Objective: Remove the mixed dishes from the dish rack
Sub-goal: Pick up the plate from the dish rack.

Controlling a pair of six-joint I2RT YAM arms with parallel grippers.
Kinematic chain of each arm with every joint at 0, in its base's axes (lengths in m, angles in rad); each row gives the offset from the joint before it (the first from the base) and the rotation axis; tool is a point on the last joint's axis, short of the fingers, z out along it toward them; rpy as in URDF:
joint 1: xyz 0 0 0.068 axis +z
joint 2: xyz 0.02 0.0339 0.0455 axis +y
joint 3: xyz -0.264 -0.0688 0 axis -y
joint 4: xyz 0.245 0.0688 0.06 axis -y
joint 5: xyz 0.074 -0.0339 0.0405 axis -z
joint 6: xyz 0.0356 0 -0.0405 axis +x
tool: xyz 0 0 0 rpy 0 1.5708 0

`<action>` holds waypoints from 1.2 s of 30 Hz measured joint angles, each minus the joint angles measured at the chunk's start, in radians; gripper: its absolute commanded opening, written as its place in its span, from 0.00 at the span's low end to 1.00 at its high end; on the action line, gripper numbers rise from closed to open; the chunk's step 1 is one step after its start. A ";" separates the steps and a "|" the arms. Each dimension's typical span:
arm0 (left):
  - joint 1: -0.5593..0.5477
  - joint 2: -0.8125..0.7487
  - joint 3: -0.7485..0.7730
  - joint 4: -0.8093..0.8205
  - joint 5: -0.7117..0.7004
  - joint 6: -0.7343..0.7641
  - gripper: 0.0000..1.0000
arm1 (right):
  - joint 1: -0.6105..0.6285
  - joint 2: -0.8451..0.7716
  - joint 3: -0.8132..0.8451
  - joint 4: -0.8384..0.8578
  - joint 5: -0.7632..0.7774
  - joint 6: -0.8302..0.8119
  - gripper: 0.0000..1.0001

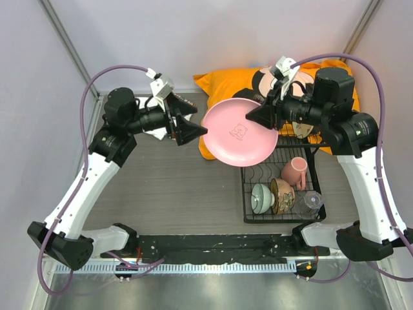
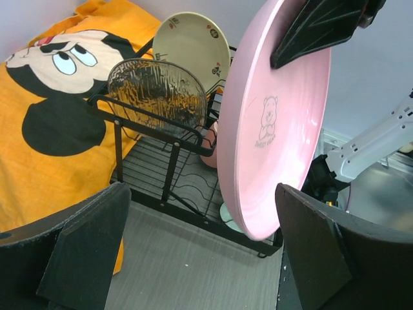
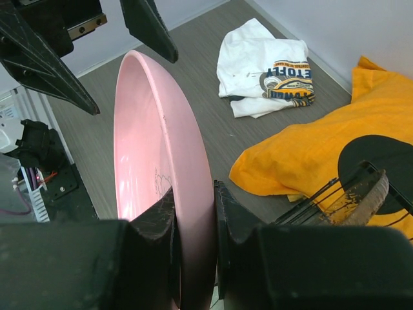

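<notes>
The right gripper [image 3: 193,197] is clamped tight on the near rim of the pink plate [image 3: 148,148], holding it on edge in the air, apart from the dish rack [image 1: 258,175]. The plate's far rim sits between the wide-spread fingers of the left gripper [image 1: 199,129], which do not grip it. A bear outline with lettering too small to read marks the plate's face, and the print on the white shirt [image 3: 258,71] beyond cannot be read whole.

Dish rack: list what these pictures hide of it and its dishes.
- Top view: the dish rack's far end lies under the pink plate and right arm.
- Left wrist view: the glass is behind the pink plate.
- Right wrist view: the frame edge cuts off most of the rack.
</notes>
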 measured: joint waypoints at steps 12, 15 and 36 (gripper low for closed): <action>-0.063 0.096 0.031 0.038 -0.029 -0.063 0.82 | 0.009 0.037 -0.016 0.010 -0.048 0.001 0.01; -0.080 0.116 0.031 0.039 -0.037 -0.069 0.70 | 0.013 0.037 -0.016 0.010 -0.061 0.001 0.01; -0.093 0.032 -0.037 0.048 -0.120 -0.038 0.00 | 0.021 0.034 -0.050 0.027 -0.032 -0.004 0.05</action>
